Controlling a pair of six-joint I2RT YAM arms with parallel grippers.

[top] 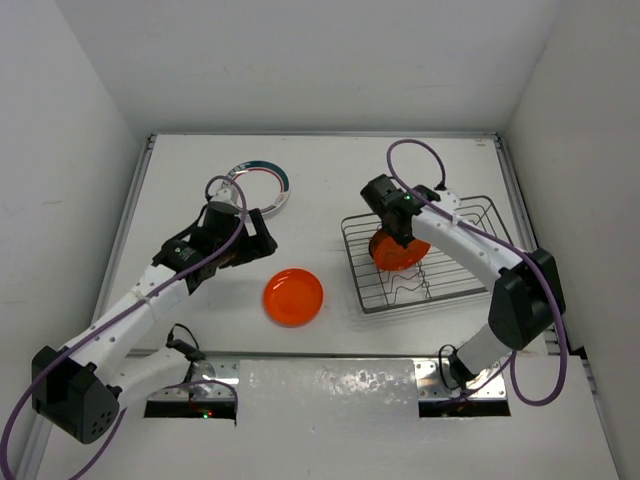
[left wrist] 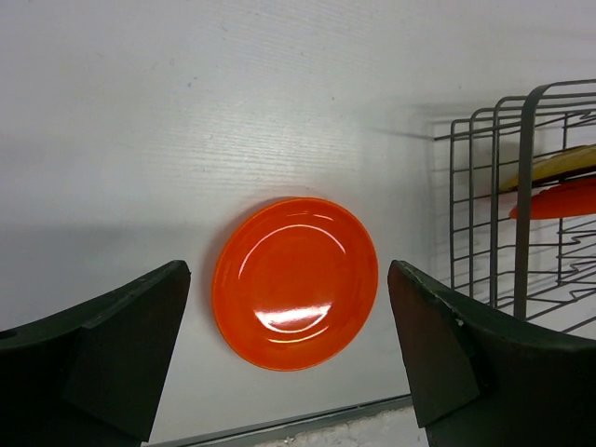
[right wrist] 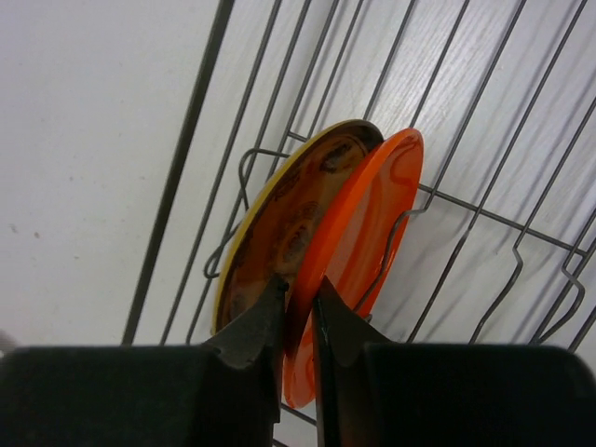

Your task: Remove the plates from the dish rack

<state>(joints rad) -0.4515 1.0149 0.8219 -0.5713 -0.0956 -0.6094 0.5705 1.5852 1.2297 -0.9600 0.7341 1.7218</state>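
The silver wire dish rack (top: 470, 285) stands on the right. In it two plates stand on edge: an orange plate (right wrist: 358, 242) and, touching it on the left, a yellow-rimmed plate (right wrist: 279, 219). My right gripper (right wrist: 300, 298) is shut on the orange plate's rim, one finger in the gap between the two plates; it also shows in the top view (top: 395, 232). A second orange plate (top: 293, 296) lies flat on the table, also in the left wrist view (left wrist: 296, 281). My left gripper (top: 258, 238) is open and empty above the table, left of that plate. A white plate with a teal-and-red rim (top: 258, 189) lies at the back.
The table's front metal edge (left wrist: 307, 421) runs just below the flat orange plate. The rack's upright wires (left wrist: 521, 196) stand right of the left gripper. White walls enclose the table on three sides.
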